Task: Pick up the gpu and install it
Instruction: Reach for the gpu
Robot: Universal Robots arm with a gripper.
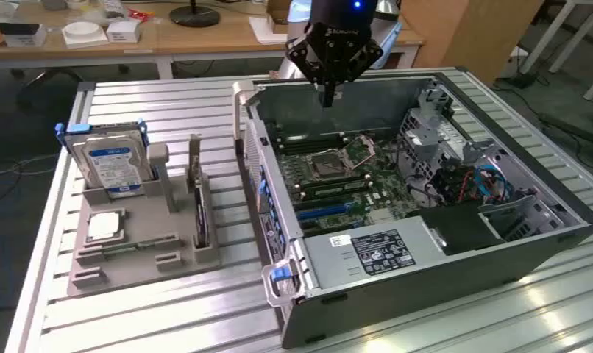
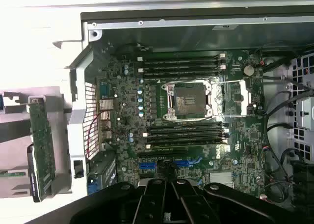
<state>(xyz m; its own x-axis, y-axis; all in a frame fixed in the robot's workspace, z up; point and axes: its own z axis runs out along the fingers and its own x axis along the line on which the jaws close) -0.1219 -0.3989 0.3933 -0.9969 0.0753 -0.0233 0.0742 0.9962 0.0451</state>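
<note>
At twelve o'clock of the open computer case (image 1: 532,243), above its motherboard: gripper (image 1: 328,100), hanging point-down, fingers pressed tight together, gripping nothing. Well apart from it, at nine o'clock of the case in the exterior view: gpu (image 1: 200,219), standing on edge in a slot of the grey holder (image 1: 140,268), a dark card with its metal end bracket (image 1: 193,156) raised at the far end, untouched. At ten o'clock of the gpu, upright in the same holder: hard drive (image 1: 110,158) with blue-white label. At eight o'clock of the gpu, lying flat: square silvery chip (image 1: 105,224). Inside the case: motherboard (image 1: 375,176), with CPU socket (image 1: 328,165) between two banks of memory slots, and blue connectors (image 1: 326,209) at six o'clock of the socket. Under everything: slatted metal table (image 1: 159,103).
</note>
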